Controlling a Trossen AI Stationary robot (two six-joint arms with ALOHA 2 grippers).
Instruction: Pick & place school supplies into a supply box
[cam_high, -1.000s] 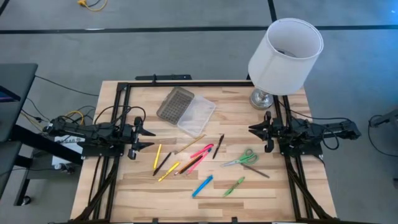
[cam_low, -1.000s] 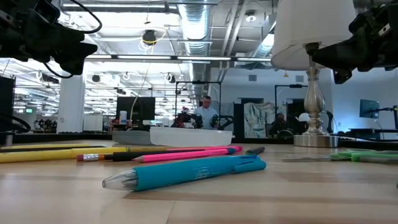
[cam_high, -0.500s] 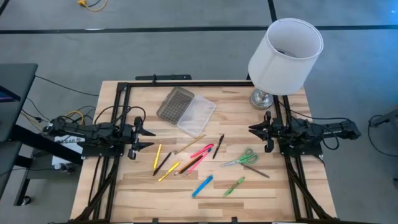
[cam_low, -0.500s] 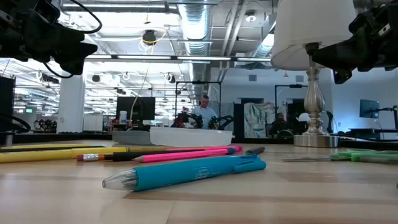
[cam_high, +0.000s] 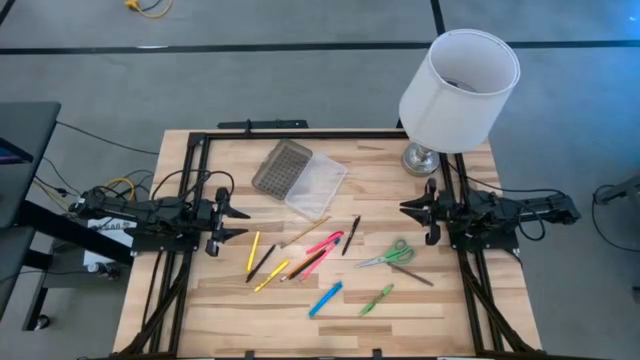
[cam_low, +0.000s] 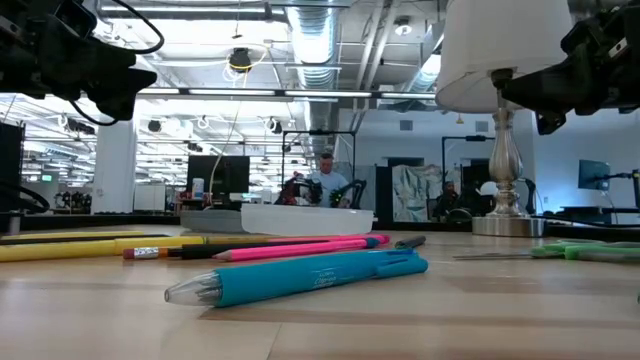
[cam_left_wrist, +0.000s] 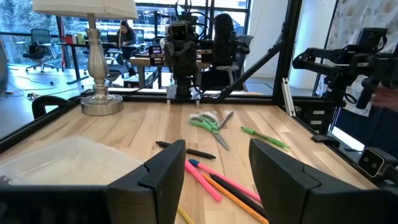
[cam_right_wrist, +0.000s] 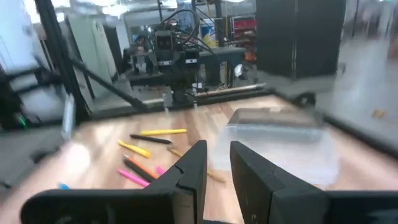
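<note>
- You have the supply box (cam_high: 300, 178) lying open toward the bench's far edge, a little left of centre, its grey grid lid (cam_high: 281, 166) flipped out on the left and the clear tray beside it.
- Your school supplies are spread across the middle of the bench, nearer you than the box: yellow pencils (cam_high: 253, 249) and a dark pen (cam_high: 262, 262) on the left, pink pens (cam_high: 324, 243) in the centre, a blue marker (cam_high: 325, 298) and a green marker (cam_high: 376, 298) toward the near edge, green-handled scissors (cam_high: 388, 254) on the right.
- Your left gripper (cam_high: 232, 221) waits at the bench's left edge, above the surface; its jaws stand apart, with nothing between them and touching nothing.
- Your right gripper (cam_high: 410, 210) waits at the right edge, its jaws parted by a narrow gap and empty.
- A lamp (cam_high: 458, 92) with a white shade stands in the far right corner.
</note>
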